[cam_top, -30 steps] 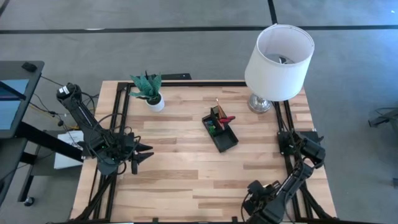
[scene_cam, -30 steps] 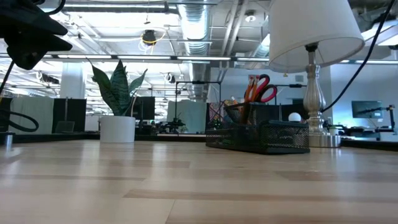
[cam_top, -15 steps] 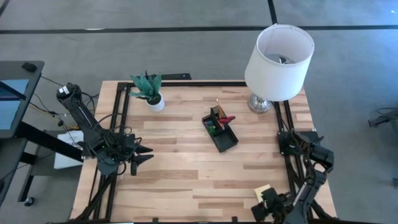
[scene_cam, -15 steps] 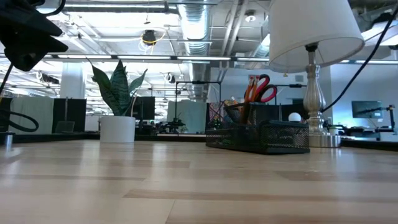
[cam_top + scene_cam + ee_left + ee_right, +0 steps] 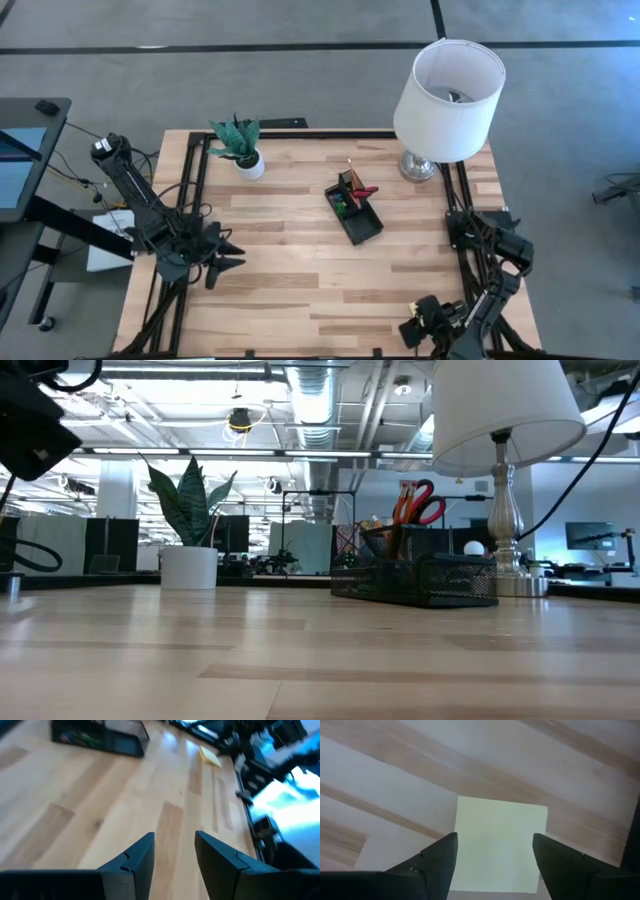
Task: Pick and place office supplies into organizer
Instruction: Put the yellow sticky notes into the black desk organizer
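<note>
From above, you have the black organizer (image 5: 354,213) lying at a slant near the middle of the bench (image 5: 300,280), with red-handled scissors (image 5: 363,190) and an orange pencil (image 5: 350,168) poking out of its far end and something green (image 5: 340,208) inside. The potted plant (image 5: 240,146) stands at the far left, the lamp (image 5: 447,95) at the far right. Your left end effector (image 5: 226,257) hangs over the bench's left edge; the right end effector (image 5: 418,325) is down at the near right corner. At bench height you see the organizer (image 5: 415,578) just beside the lamp base (image 5: 507,530), scissors (image 5: 420,502) upright in it, the plant (image 5: 188,525) well to the left. Your left wrist camera shows the left end effector (image 5: 174,862) released, fingers apart and empty above the wood, with the organizer (image 5: 97,737) and a yellow sticky-note pad (image 5: 210,756) farther off. Your right wrist camera shows the right end effector (image 5: 495,857) released too, its fingers spread to either side of the sticky-note pad (image 5: 500,842) lying flat on the bench, not clamped on it.
</note>
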`<state>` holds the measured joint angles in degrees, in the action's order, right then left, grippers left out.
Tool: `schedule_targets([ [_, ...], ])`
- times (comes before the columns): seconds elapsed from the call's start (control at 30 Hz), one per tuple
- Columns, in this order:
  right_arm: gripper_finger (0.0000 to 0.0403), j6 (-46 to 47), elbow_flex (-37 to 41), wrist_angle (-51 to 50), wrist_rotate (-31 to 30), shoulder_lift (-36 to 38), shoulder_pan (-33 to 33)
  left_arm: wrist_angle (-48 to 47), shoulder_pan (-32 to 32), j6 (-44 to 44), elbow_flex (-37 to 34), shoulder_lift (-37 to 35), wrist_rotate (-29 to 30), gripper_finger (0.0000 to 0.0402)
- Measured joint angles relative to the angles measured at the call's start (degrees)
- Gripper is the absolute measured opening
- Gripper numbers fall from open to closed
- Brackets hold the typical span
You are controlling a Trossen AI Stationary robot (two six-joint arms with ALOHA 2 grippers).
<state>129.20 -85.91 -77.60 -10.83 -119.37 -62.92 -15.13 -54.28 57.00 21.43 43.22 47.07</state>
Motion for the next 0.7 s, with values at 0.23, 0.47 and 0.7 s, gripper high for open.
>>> schedule_targets([
  [0.23, 0.0256, -2.84, 0.00, 0.84, 0.37, 0.00, 1.94, -0.01, 0.00, -0.38, 0.00, 0.01, -8.12, 0.0137],
  [0.47, 0.0256, 2.47, 0.00, -0.49, 7.01, 0.00, 1.84, -0.01, 0.00, -0.33, 0.00, 0.02, -10.80, 0.0137],
  [0.7, 0.0256, 7.98, 0.00, -1.31, 5.37, 0.00, -1.68, -0.01, 0.02, -0.31, 0.00, 0.02, -10.77, 0.0137],
])
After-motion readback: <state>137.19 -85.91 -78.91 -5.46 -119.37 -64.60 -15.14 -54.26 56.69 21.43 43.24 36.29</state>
